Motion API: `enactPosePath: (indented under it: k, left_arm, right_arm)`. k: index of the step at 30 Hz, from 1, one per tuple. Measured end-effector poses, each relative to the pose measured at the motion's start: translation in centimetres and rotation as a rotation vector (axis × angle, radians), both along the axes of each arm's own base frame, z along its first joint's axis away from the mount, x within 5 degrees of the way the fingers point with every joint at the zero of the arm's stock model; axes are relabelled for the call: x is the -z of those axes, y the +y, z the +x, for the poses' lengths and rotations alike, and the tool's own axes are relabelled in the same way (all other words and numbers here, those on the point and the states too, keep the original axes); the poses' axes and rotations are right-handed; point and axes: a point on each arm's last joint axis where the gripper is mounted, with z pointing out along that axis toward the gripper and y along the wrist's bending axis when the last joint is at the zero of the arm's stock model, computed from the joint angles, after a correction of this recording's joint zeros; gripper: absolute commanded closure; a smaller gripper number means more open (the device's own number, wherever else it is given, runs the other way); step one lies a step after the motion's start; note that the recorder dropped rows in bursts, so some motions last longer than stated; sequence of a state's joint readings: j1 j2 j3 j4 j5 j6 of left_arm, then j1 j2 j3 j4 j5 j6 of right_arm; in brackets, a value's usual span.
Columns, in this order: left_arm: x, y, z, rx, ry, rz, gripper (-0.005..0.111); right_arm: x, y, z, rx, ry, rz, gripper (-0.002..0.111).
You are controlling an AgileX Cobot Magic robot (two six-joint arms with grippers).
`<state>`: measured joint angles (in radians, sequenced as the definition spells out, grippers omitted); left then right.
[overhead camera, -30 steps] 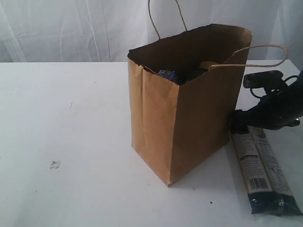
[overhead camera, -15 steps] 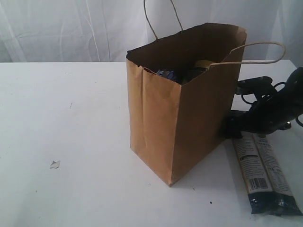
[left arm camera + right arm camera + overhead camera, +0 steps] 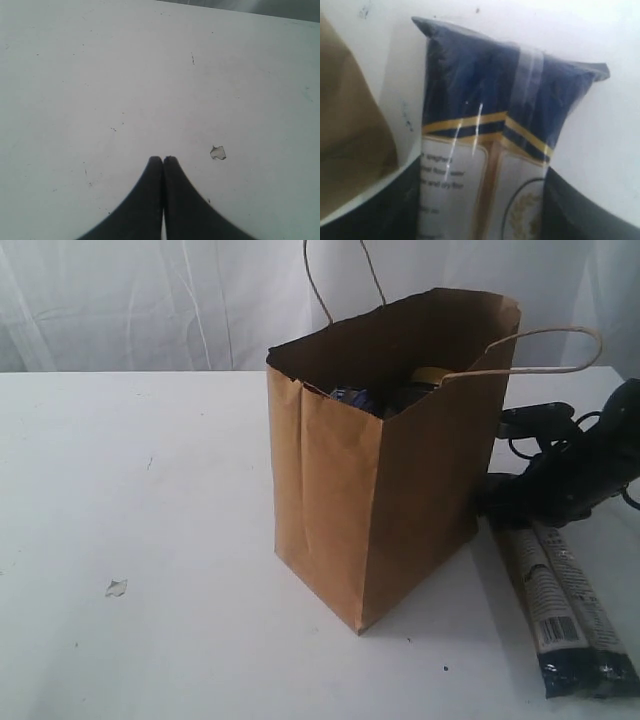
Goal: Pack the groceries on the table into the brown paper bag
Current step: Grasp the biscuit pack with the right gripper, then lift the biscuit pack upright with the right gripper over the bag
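One long dark-blue-and-cream packet (image 3: 485,115) (label reads "spaghetti") sits pinched in the right claw (image 3: 482,172); left claw (image 3: 163,160) closed, empty.

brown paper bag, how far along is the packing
Done: the brown paper bag stands upright with groceries inside; an olive-gold lid and a blue item show at its mouth. In hand: the right gripper has its fingers against both sides of the long dark-blue-and-cream packet, which lies on the table beside the bag, not yet lifted. To do: get that packet into the bag. The left gripper is shut and empty.
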<state>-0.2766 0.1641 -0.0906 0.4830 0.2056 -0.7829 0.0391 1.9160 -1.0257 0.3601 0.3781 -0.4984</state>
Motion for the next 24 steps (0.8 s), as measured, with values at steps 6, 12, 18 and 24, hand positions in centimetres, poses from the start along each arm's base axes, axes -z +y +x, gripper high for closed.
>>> enactPosePath:
  k: [6,12,18,24]
  left_arm:
    - [0.0,0.0,0.0,0.0,0.0,0.0,0.107]
    - [0.0,0.0,0.0,0.0,0.0,0.0,0.107]
    - [0.0,0.0,0.0,0.0,0.0,0.0,0.107]
    - [0.0,0.0,0.0,0.0,0.0,0.0,0.107]
  right_arm:
    - [-0.6,-0.1,-0.3,-0.01,0.016,0.002,0.108]
    - [-5.8,-3.1,-2.1,0.051,-0.026,0.022,0.108]
    - [-12.0,-4.0,-4.1,0.072,-0.201,0.006,0.108]
    - [-16.6,-3.9,-6.3,0.065,-0.357,-0.017,0.108]
